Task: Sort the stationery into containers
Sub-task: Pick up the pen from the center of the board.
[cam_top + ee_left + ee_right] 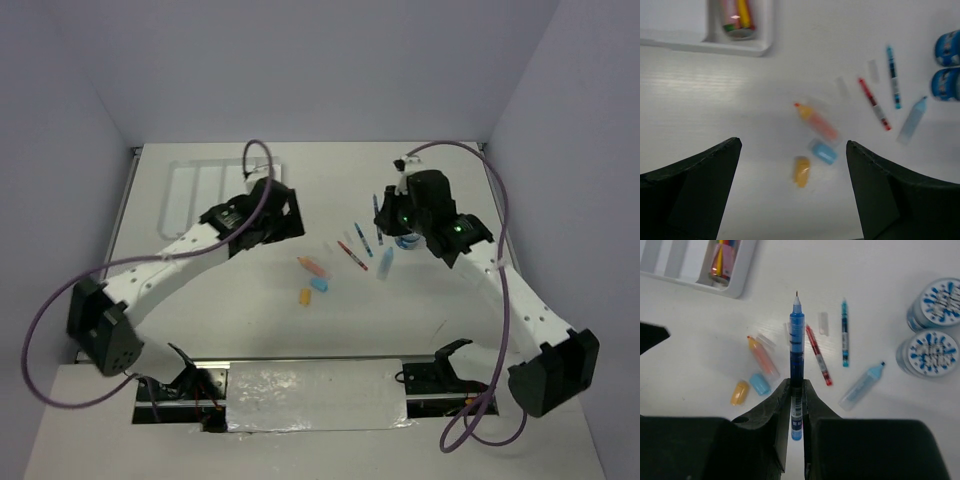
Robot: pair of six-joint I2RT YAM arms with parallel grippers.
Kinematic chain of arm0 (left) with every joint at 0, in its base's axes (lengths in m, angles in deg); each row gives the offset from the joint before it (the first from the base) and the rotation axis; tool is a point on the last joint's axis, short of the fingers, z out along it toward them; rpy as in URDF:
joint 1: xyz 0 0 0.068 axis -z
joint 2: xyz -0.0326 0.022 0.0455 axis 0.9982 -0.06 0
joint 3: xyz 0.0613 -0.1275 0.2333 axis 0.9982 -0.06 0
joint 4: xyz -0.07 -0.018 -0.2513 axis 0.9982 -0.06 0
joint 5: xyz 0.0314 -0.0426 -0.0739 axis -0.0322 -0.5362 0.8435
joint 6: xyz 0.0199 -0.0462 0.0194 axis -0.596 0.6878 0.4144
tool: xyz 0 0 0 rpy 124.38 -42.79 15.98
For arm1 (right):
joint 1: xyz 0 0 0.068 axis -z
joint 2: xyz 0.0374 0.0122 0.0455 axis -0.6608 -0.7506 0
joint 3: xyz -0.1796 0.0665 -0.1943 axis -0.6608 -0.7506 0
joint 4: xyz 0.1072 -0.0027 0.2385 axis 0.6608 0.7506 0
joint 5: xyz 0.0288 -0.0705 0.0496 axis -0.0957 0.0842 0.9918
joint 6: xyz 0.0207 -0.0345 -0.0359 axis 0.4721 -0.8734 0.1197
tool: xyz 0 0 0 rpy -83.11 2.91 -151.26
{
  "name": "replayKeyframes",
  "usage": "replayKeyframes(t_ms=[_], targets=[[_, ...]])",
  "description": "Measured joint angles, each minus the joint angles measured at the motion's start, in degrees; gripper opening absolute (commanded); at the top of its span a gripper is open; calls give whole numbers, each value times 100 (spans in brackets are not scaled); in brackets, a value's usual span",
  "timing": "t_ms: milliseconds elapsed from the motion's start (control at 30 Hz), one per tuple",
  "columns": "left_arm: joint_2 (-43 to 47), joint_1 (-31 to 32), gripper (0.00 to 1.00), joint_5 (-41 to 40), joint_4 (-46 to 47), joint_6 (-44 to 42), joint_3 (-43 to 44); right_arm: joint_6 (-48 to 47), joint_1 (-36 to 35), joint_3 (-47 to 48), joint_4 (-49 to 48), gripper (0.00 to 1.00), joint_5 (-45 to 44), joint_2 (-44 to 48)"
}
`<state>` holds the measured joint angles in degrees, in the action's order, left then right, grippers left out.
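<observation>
The top external view looks steeply down from above and behind the arm bases, which sit at the bottom edge. It is far enough off to take in the whole white table (250, 310), with everything on it small. The left wrist view looks down on the table from much nearer, with the left gripper (792, 145) framing the lower corners. The right wrist view, also near, looks out along the right gripper (796, 384) at bottom centre, with the blue pen (797, 340) running up the middle. Both wrist views share the orange eraser (801, 171), the two blue-lidded tubs (947, 47) at the right edge, and a corner of the white tray (740, 47) at upper left.
</observation>
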<state>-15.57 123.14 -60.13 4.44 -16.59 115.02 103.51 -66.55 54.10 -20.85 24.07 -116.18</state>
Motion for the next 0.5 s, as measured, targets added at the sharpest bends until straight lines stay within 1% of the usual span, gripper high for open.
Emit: replayKeyframes(t_ms=[100, 233, 300, 400, 500], targets=[[-1252, 398, 99, -219, 59, 313, 1062, -7, 299, -369, 247, 0, -136, 636], [-2747, 656, 98, -446, -146, 726, 2212, 13, 350, -636, 544, 0, -424, 1327], [-3397, 721, 95, -496, -339, 925, 2682, 35, 350, -750, 625, 0, -520, 1639], [-4050, 785, 90, -566, -616, 1174, 3152, 55, 350, -813, 684, 0, -546, 1873], [-4516, 839, 86, -686, -903, 1377, 3609, 57, 350, -813, 704, 0, -525, 1884]])
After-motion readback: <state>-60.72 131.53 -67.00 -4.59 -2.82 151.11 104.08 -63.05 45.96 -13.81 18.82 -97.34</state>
